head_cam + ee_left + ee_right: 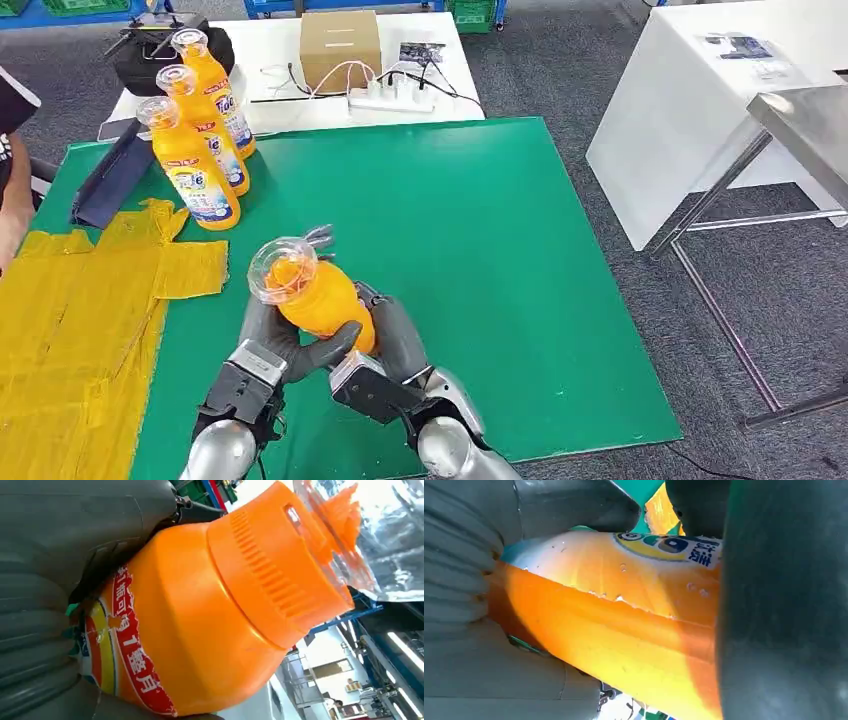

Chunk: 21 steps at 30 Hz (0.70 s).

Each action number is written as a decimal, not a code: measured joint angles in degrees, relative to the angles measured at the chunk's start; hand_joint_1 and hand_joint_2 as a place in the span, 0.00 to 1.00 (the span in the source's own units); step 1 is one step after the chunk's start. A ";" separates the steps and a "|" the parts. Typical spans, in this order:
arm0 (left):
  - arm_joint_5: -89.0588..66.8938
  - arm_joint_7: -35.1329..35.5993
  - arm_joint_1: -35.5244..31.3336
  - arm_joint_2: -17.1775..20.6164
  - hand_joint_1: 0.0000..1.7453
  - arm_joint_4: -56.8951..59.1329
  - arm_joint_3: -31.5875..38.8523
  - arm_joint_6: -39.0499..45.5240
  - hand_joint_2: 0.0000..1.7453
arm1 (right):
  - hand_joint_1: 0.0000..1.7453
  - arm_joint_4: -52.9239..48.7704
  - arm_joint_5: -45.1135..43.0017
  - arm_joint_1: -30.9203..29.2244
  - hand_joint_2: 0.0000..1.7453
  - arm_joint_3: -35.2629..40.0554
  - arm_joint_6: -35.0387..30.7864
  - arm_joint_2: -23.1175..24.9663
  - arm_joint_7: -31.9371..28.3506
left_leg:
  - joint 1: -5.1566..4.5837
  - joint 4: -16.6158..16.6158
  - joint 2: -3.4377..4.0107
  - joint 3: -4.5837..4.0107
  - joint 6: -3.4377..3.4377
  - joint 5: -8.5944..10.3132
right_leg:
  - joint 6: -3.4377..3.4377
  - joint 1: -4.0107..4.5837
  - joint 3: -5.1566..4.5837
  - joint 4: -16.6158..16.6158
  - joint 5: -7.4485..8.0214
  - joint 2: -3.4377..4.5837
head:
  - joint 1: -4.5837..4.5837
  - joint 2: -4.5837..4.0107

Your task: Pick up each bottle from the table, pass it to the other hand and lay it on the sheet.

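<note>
Head view first: you've got the orange bottle [315,295] up off the green mat [480,300], just short of the yellow sheet [80,330], with both the left hand [275,345] and the right hand [385,340] wrapped around its body. Three more bottles [200,130] stand beyond the sheet. Left wrist view: cap [280,565] and shoulder close up, the grip low on the label. Right wrist view gives you what the others don't — scuffs on the bottle's skin. Release one hand too early and that plastic could slide.
</note>
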 measured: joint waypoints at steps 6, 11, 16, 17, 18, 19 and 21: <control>0.68 -0.31 -0.02 0.00 1.00 0.15 0.07 0.00 1.00 | 0.49 0.07 -0.26 0.05 1.00 0.02 -0.68 0.00 -0.18 | 0.00 0.00 0.00 0.00 0.00 0.00 | 0.00 0.00 0.00 0.00 0.00 0.00 | 0.00 0.00; 1.14 -0.48 -0.07 0.02 1.00 0.15 0.44 0.75 1.00 | 0.00 -0.13 -1.29 0.13 1.00 0.00 -2.47 -0.04 -1.01 | 0.00 0.00 0.00 0.00 0.00 0.00 | 0.00 -0.01 0.01 0.00 0.00 0.00 | -0.02 0.00; -2.41 -0.13 -0.08 0.15 1.00 0.15 0.98 4.36 1.00 | 0.00 -1.33 -2.30 0.61 1.00 -0.26 -3.41 -0.42 -1.49 | 0.00 0.00 0.00 0.01 0.00 0.00 | 0.00 -0.01 0.00 0.00 0.00 0.00 | 0.00 0.00; -5.92 0.29 -0.13 0.20 1.00 0.15 1.49 7.60 1.00 | 0.00 -1.77 -2.78 1.00 1.00 -0.70 -3.78 -0.48 -1.68 | 0.00 0.00 0.00 0.00 0.00 0.00 | 0.00 0.00 0.00 0.00 0.00 0.00 | 0.00 0.00; -11.10 1.32 -0.30 0.33 1.00 0.15 2.12 11.91 1.00 | 0.00 -2.25 -3.35 1.46 1.00 -1.18 -4.13 -0.52 -1.84 | 0.00 0.00 0.00 0.00 0.00 0.00 | 0.00 0.00 -0.01 0.00 0.00 0.00 | 0.00 0.00; -17.09 2.89 -0.62 0.53 1.00 0.15 2.87 16.41 1.00 | 0.00 -2.82 -4.02 1.95 1.00 -1.88 -4.26 -0.70 -1.99 | 0.00 0.00 0.00 0.00 0.00 0.00 | 0.00 0.00 -0.02 0.00 0.00 0.00 | 0.00 0.00; -26.02 6.10 -2.06 1.58 1.00 0.35 4.99 20.88 1.00 | 0.00 -3.96 -5.53 3.02 1.00 -3.63 -4.28 -1.18 -2.14 | 0.00 0.00 -0.02 0.01 0.00 0.01 | 0.00 0.01 0.01 0.00 0.00 -0.01 | 0.00 0.00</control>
